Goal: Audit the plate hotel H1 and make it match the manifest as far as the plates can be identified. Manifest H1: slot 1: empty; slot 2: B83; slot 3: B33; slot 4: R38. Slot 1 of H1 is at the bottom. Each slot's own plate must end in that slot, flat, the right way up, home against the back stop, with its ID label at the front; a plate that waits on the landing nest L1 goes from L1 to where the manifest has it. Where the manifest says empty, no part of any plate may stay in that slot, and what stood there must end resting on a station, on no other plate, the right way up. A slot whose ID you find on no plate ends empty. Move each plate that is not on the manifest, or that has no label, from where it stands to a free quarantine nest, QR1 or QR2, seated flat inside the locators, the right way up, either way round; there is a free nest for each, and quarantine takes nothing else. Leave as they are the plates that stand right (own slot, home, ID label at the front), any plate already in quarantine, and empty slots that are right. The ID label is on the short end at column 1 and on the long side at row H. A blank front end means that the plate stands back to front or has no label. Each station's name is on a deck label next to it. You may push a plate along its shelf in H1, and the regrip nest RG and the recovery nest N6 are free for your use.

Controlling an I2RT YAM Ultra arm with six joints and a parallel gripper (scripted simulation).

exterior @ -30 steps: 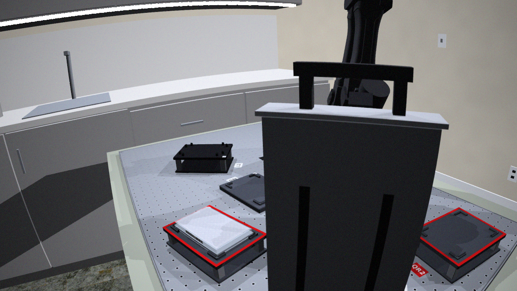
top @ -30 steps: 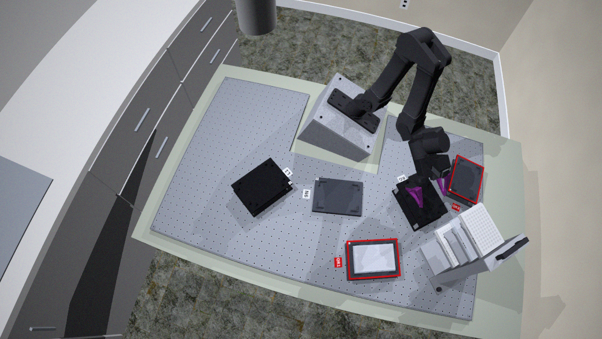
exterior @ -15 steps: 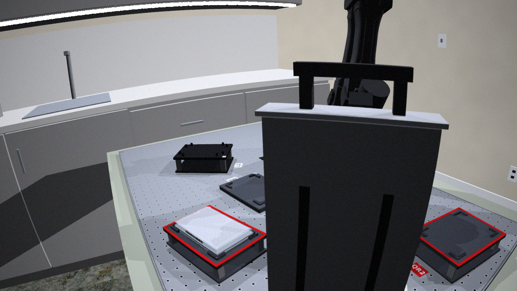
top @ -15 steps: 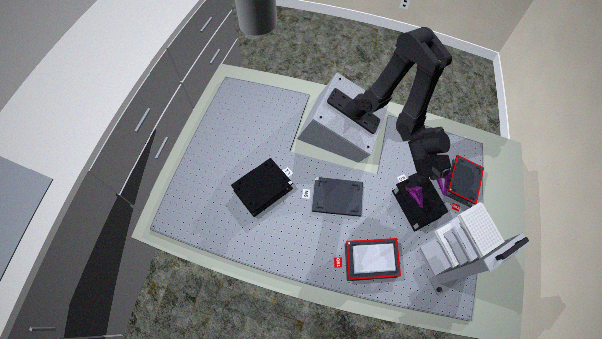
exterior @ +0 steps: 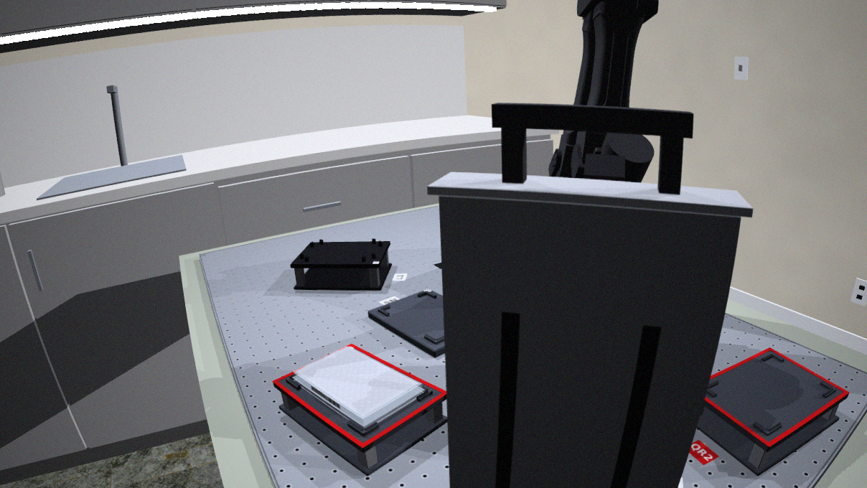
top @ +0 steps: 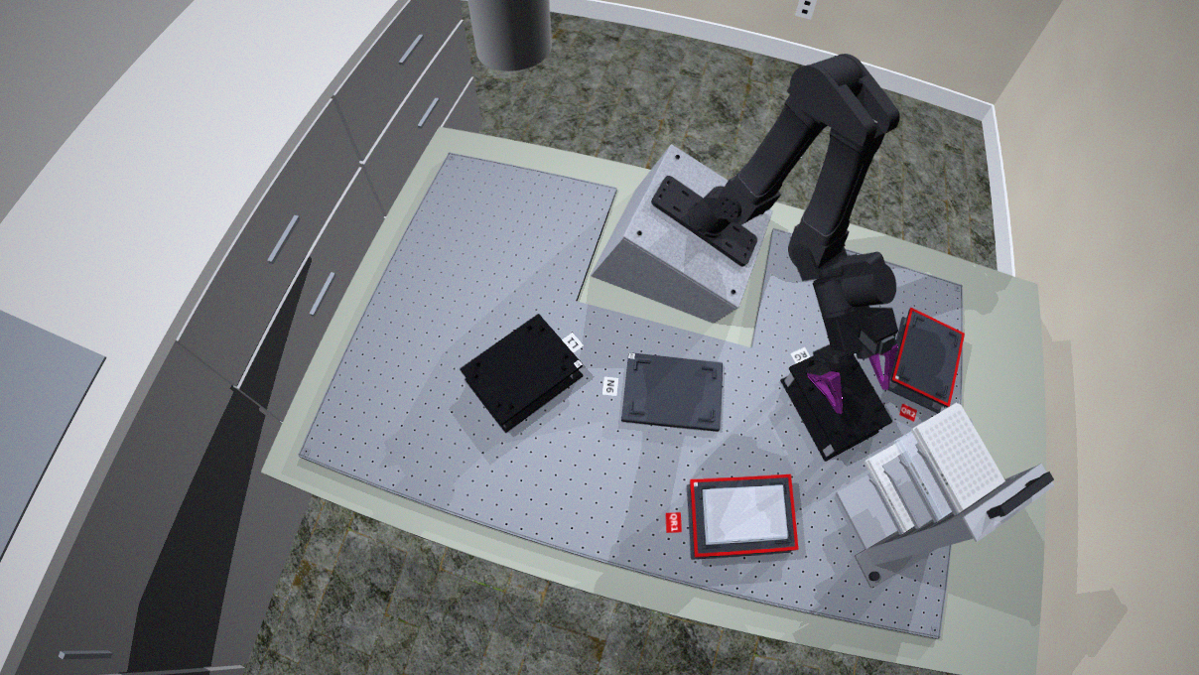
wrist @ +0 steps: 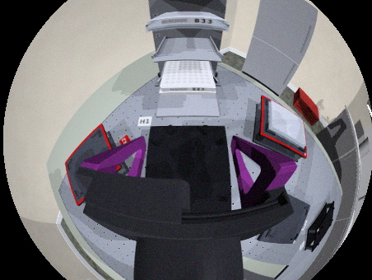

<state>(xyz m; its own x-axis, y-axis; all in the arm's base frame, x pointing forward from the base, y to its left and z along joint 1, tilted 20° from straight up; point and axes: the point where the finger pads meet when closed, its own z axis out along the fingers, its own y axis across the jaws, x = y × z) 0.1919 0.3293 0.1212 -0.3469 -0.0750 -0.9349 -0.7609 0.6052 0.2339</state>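
Observation:
The plate hotel H1 [top: 939, 494] stands at the deck's front right; in the exterior view I see only its dark back [exterior: 582, 339]. In the wrist view its open front [wrist: 187, 36] faces me. The two upper slots hold plates with labels at the front; the upper of these reads B33, and the lower label is too small to read. A white well plate [wrist: 186, 76] sticks out forward from a lower slot and also shows from above [top: 956, 453]. My gripper [top: 854, 377], with purple fingers, is open and empty above the black regrip nest RG [top: 839, 406], pointing at the hotel [wrist: 188, 164].
QR1 [top: 742, 512] holds a white plate [exterior: 357, 385]. QR2 [top: 927, 356] is empty, right beside my left finger. N6 [top: 672, 389] and the raised black nest L1 [top: 521, 368] hold no plate. The arm's grey pedestal [top: 679, 234] stands behind.

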